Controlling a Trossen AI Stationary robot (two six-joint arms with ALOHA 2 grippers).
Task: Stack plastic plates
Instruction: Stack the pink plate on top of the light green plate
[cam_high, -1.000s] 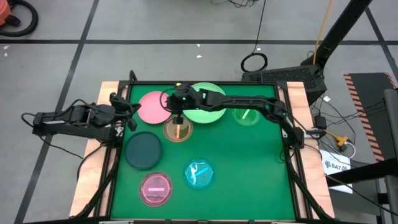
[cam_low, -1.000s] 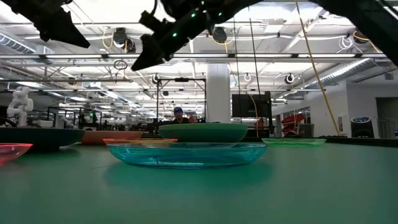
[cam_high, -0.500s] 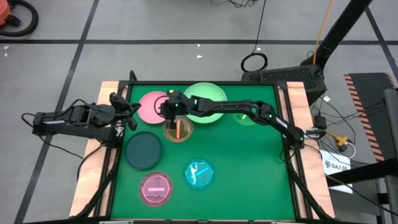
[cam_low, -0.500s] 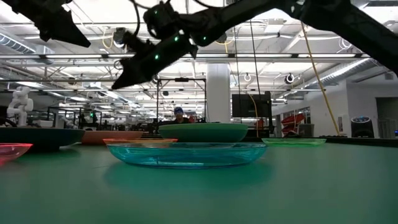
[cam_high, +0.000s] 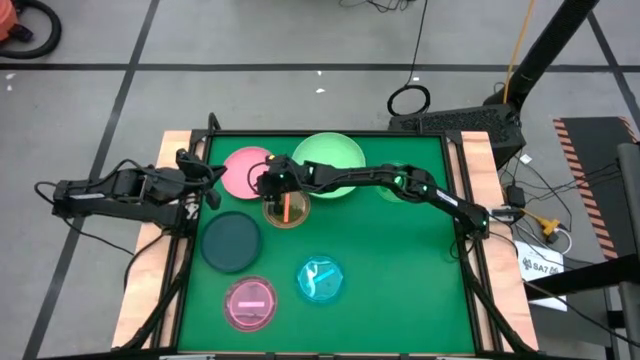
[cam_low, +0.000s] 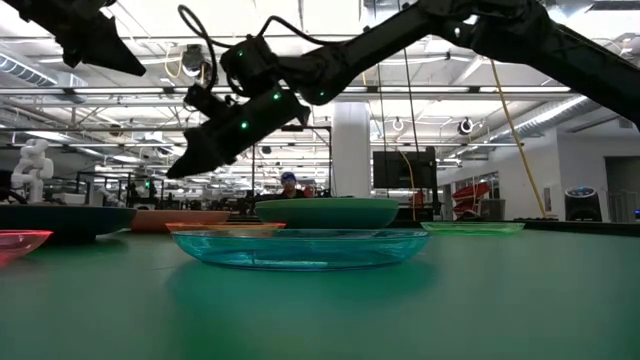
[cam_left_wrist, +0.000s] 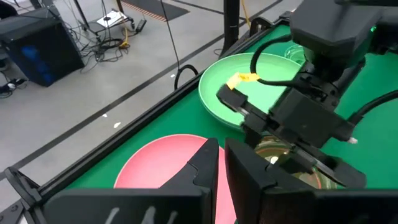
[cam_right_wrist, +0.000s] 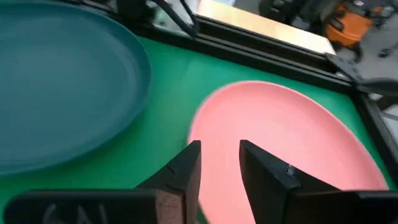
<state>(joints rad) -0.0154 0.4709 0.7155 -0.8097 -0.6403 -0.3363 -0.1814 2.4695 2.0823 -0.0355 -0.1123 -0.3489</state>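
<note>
Seven plates lie flat on the green table. Pink (cam_high: 243, 168) and light green (cam_high: 332, 160) sit at the far side, with small green (cam_high: 396, 188) partly under my right arm. Amber (cam_high: 287, 209) is in the middle. Dark teal (cam_high: 232, 241), cyan (cam_high: 320, 279) and magenta (cam_high: 250, 302) are nearer. My right gripper (cam_high: 265, 181) hangs open above the pink plate's right edge (cam_right_wrist: 205, 134), beside the amber plate, and touches nothing. In the low view it (cam_low: 183, 168) is well above the table. My left gripper (cam_high: 207, 182) waits shut at the table's left edge.
A raised black frame (cam_high: 190, 250) borders the table, with wooden side boards outside it. The dark teal plate (cam_right_wrist: 62, 81) lies close to the pink one (cam_right_wrist: 280, 143). Bare green table lies on the right half (cam_high: 410, 270). A person shows far off in the room (cam_low: 288, 182).
My right gripper has moved toward the table's left edge and down, from above the gap between the pink and light green plates to the pink plate's right edge. Its arm has stretched out lower across the light green plate. No plate has moved.
</note>
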